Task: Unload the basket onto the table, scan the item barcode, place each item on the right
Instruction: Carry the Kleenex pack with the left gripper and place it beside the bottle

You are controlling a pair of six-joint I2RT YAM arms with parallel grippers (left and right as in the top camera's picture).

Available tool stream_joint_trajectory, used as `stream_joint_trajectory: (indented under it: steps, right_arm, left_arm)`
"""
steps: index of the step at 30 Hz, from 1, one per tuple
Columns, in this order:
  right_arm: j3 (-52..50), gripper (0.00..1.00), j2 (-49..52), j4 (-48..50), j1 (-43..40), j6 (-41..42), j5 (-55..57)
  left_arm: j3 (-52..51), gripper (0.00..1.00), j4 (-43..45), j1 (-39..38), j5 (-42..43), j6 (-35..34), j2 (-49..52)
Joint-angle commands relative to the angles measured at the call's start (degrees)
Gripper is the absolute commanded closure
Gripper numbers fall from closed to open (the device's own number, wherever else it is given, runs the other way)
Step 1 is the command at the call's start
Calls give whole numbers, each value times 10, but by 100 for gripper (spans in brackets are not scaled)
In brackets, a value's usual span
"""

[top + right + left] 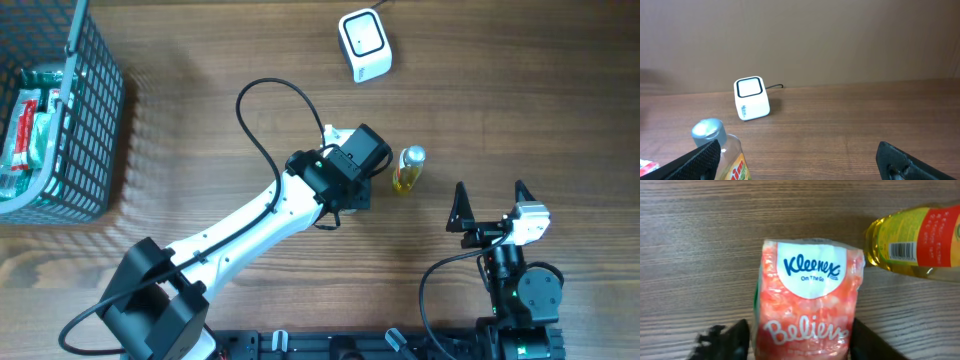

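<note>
The orange-and-white Kleenex tissue pack (807, 305) is held up above the wooden tabletop (700, 255) between the left end effector's (800, 330) fingers, beside a yellow oil bottle (912, 242). The right end effector (490, 200) gapes empty.

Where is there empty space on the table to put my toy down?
There is bare room between the basket and the scanner, and in the far corner to the right of the scanner. The middle is crowded: the tissue pack is held up close to the bottle there.
</note>
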Motion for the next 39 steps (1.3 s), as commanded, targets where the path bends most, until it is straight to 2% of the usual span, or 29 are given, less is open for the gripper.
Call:
stream_joint_trajectory:
  steps: [1,7,11,15,20,23,24,25,26,29,39]
  right_arm:
    - [-1,0,0,1,-3,0,8]
    - [-1,0,0,1,-3,0,8]
    - [-1,0,0,2,-3,0,8]
    - [-1,0,0,1,-3,0,8]
    - [-1,0,0,1,-3,0,8]
    - [-1,0,0,1,-3,0,8]
    - [-1,0,0,1,-3,0,8]
    - [-1,0,0,1,-3,0,8]
    - [-1,0,0,1,-3,0,8]
    - [-1,0,0,1,-3,0,8]
    - [-1,0,0,1,-3,0,8]
  left_arm:
    - [3,52,-1,-1,7,2,-5]
    - [3,55,-17,-1,12,2,-5]
    - [3,59,-25,-1,54,2,-5]
    - [3,56,-27,-1,68,2,-5]
    - [4,35,-29,-1,67,2,-8]
    - [4,30,-29,-1,67,2,-14]
    - [4,19,-31,-1,67,2,-18]
    - [4,12,-34,-1,64,2,-21]
    - [4,0,-40,0,52,2,-25]
    - [4,0,-59,14,22,2,-52]
    - [4,0,-57,100,22,2,-196]
